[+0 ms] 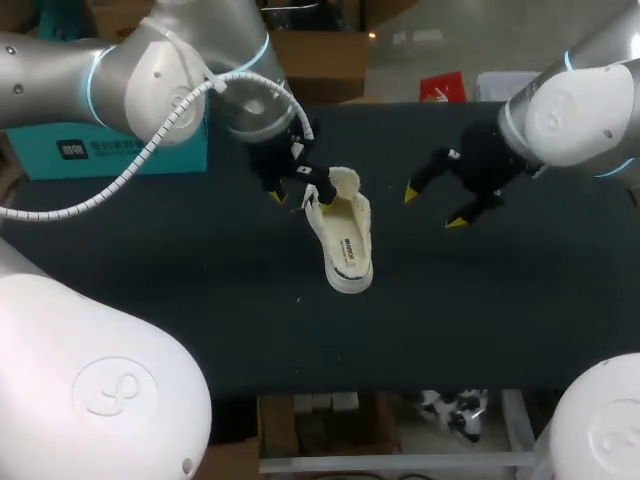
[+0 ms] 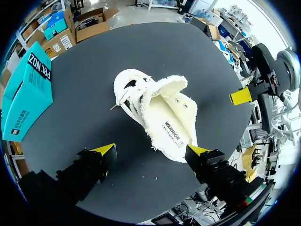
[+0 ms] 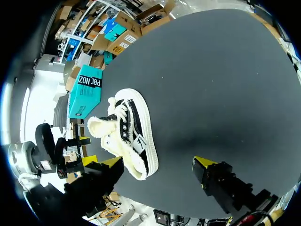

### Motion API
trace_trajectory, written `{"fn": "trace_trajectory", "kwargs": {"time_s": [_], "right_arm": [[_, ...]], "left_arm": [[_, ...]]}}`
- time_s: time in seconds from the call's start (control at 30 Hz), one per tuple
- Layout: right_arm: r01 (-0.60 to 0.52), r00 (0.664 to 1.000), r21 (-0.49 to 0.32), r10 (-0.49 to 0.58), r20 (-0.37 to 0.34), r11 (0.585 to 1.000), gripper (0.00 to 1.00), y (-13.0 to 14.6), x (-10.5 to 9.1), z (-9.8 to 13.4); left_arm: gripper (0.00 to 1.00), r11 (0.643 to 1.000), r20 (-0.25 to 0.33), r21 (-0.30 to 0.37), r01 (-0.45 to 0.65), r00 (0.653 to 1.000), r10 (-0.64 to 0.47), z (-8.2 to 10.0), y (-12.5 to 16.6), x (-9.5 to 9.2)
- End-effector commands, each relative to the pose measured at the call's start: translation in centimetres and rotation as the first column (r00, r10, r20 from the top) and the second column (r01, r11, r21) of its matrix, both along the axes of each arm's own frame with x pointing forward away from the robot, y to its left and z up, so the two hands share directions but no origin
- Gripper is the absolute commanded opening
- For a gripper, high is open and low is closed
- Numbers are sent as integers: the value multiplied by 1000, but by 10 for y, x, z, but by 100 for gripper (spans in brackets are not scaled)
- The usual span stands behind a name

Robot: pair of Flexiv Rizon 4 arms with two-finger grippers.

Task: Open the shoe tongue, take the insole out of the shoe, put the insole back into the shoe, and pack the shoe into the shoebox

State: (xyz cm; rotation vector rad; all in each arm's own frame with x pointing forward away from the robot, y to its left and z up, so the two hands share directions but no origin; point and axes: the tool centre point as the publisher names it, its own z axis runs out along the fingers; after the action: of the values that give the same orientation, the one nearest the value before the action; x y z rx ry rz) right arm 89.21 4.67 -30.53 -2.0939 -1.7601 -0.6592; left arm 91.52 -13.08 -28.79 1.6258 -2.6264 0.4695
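Dark, matte counter [image 1: 500,300] fills the scene, and the shoe [image 1: 343,235] is found lying near its middle, heel towards the near side and toe towards the far side. The left gripper [image 1: 291,198] is held over the toe end with its jaws released and spread wide; whether one tip touches the upper cannot be told. The right gripper [image 1: 433,207] is kept to the right of the shoe, apart from it, jaws likewise released and holding nothing. The fleecy tongue [image 2: 169,84] is seen folded up beside the laces [image 2: 126,96], and the insole [image 2: 174,125] is exposed in the opening. The shoe is judged light, with a soft fabric upper and a stiffer rubber sole, so it may be expected to slide unless it is steadied at the sole wall. The insole is judged thin and floppy (a pinch at its exposed heel end seems best). Open room is left on the near and right sides, and no edge is close to the shoe. The teal shoebox [image 1: 60,155] is set at the far left, well apart.
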Motion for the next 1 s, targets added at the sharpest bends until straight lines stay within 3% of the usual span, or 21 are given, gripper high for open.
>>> {"fn": "trace_trajectory", "kwargs": {"time_s": [0.03, 0.13, 0.23, 0.37, 0.57, 0.87, 1.0], "right_arm": [[25, 999, -25, -24, 31, 999, 100, 1, -7, 4], [25, 999, -25, -24, 31, 999, 100, 1, -7, 4], [-82, 994, -64, 86, 62, 995, 100, -2, -7, 2], [-221, 973, -100, 226, 49, 970, 100, -11, -1, 1], [-221, 973, -100, 226, 49, 970, 100, -11, -1, 1], [-221, 973, -100, 226, 49, 970, 100, -11, -1, 1], [-283, 956, -140, 291, 39, 949, 100, -11, 2, 1]], "left_arm": [[100, 1000, -1, 6, -2, 1000, 2, -2, -3, 1], [100, 1000, -1, 6, -2, 1000, 2, -2, -3, 1], [100, 999, -1, -6, -45, 999, 45, -10, -7, -2], [100, 995, -1, 7, -103, 995, 103, -22, -10, -7], [100, 986, -16, 39, -163, 986, 164, -33, -11, -8], [100, 958, -14, -8, -288, 958, 287, -45, -5, -8], [100, 947, -14, 15, -320, 947, 320, -54, -7, -3]]}}
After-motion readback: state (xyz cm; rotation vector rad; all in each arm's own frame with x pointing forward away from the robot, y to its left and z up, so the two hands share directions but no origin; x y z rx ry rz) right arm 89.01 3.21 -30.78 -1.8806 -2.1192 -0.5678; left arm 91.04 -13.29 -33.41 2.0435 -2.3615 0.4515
